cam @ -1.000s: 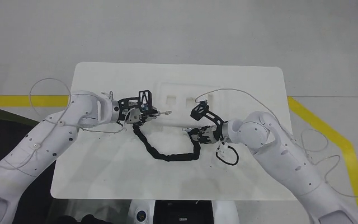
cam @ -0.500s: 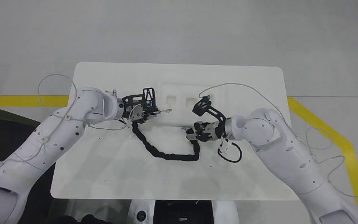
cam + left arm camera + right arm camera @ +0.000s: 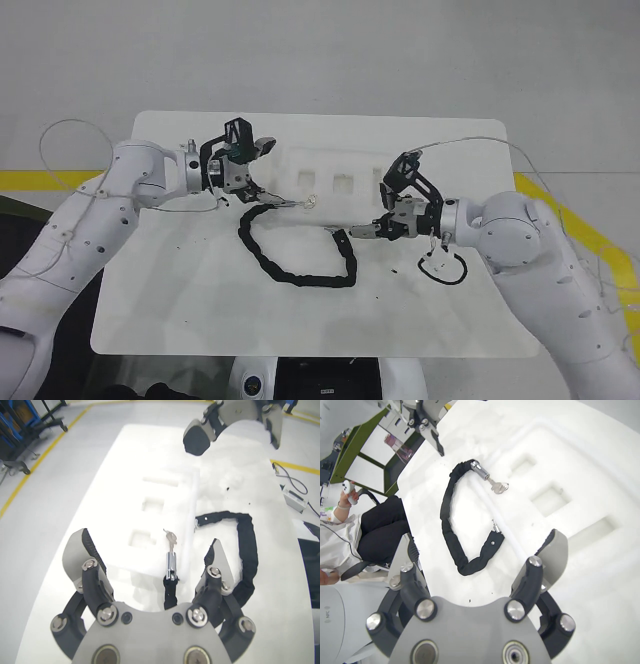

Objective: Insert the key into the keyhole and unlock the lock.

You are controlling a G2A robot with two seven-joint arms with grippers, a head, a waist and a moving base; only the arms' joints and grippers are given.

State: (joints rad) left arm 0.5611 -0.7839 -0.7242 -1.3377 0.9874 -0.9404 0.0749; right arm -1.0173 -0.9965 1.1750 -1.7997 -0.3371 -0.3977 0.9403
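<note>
Black chain lock [image 3: 300, 280], key [image 3: 171, 538] in it, no longer held; left pincer [image 3: 149, 540] and right pincer [image 3: 480, 537] now wide open, empty

The chain [image 3: 445, 510] has a plain black cloth sleeve, its lock barrel [image 3: 480, 471] and the key [image 3: 498, 487] are shiny silver, the foam tray [image 3: 320, 158] is white, and the table [image 3: 200, 310] is white with a few black specks. My left pincer [image 3: 150, 540] and my right pincer [image 3: 481, 536] are dull grey metal with black ribbed pads [image 3: 93, 550], black links and silver screw heads. The floor [image 3: 300, 60] is pale grey with a yellow stripe [image 3: 40, 180] at the left and right, and a thin black cord [image 3: 445, 283] sits on the right.
</note>
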